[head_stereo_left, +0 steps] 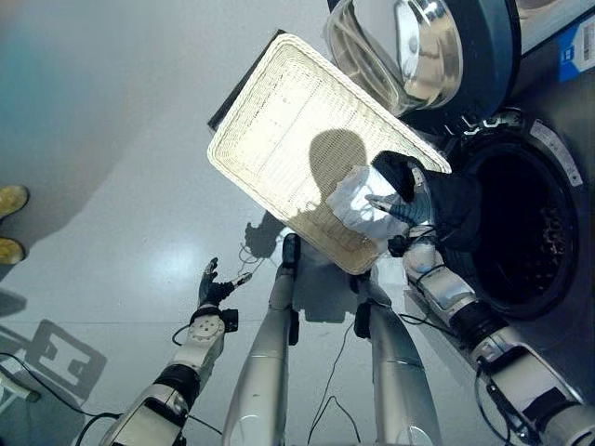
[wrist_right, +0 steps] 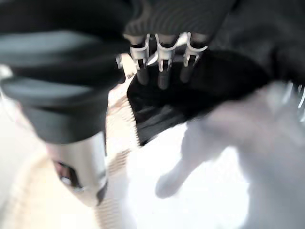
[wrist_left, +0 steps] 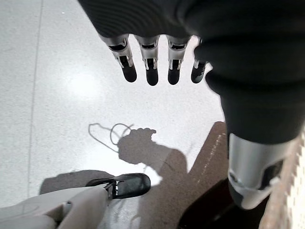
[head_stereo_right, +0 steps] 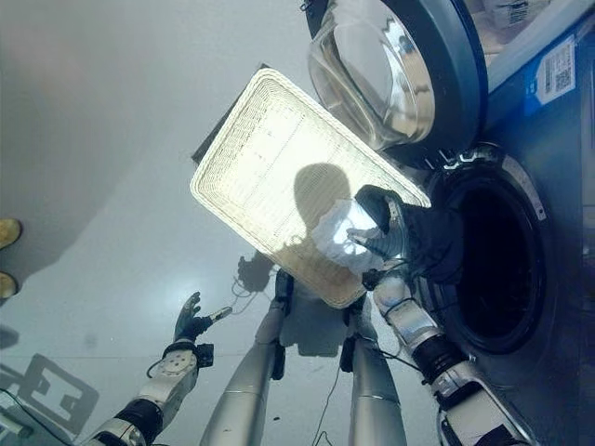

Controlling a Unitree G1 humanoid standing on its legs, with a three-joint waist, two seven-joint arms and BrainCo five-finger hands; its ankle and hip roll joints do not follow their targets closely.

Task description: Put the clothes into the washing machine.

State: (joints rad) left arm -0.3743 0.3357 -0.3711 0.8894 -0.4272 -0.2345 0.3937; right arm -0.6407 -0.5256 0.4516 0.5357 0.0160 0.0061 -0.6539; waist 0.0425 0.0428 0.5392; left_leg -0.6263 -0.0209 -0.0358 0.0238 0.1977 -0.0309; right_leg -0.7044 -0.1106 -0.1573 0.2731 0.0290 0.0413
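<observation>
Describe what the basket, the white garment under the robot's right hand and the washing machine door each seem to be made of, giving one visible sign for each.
Basket: looks like pale woven wicker or plastic weave; fine ribbed rows show.
White garment: soft cloth, crumpled into folds under the open right hand.
Washing machine door: seemingly clear glass or plastic bowl with glints, set in a dark smooth ring, probably plastic.

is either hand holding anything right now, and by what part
The right hand is open against bunched white cloth, not holding it, over the cream wicker basket by the washing machine drum. The left hand is open, holding nothing.
</observation>
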